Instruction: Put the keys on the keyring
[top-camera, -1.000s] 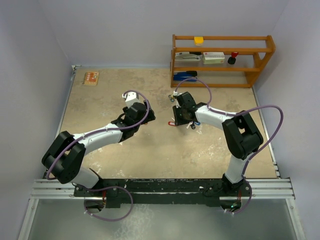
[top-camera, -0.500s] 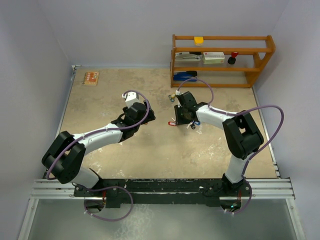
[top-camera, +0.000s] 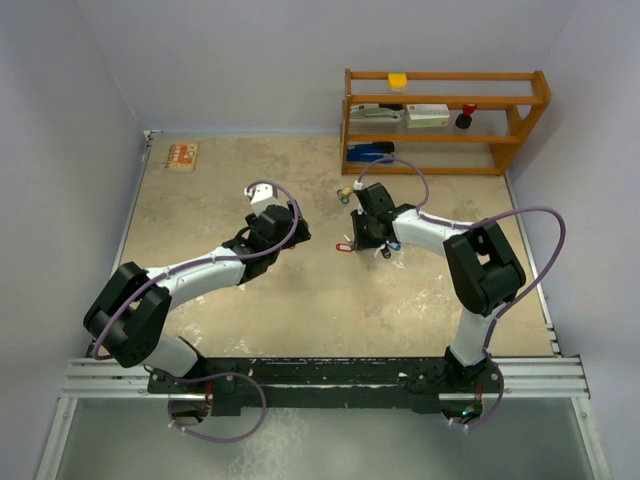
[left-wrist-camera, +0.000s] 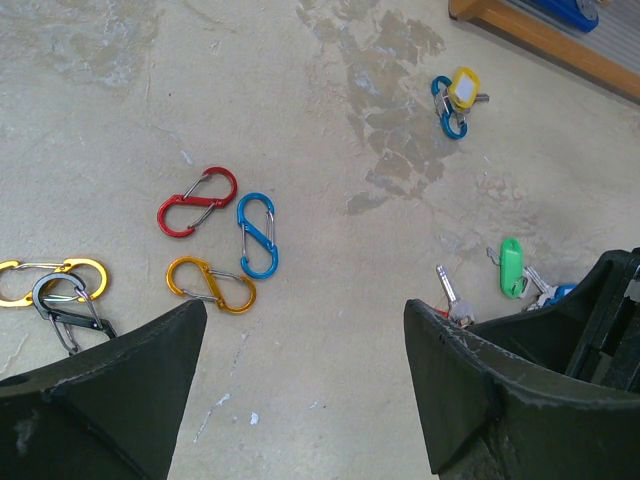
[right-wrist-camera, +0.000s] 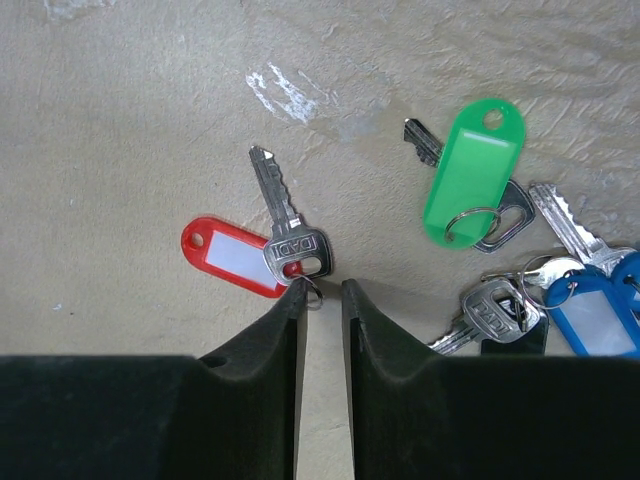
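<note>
White arm links (top-camera: 200, 275), black joints (top-camera: 485, 270); looping purple cables (top-camera: 545, 215); dark fingers (left-wrist-camera: 100, 400)

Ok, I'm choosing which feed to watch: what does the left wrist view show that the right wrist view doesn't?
Left wrist only: loose clips, a yellow-tagged key, the shelf edge. Right wrist only: the red tag in full, the right claw narrowly open at its ring. Both: the green-tagged key, the table.

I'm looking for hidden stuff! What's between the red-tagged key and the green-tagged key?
Nothing, only bare table. The right wrist view shows the red-tagged key and green-tagged key lying apart.
</note>
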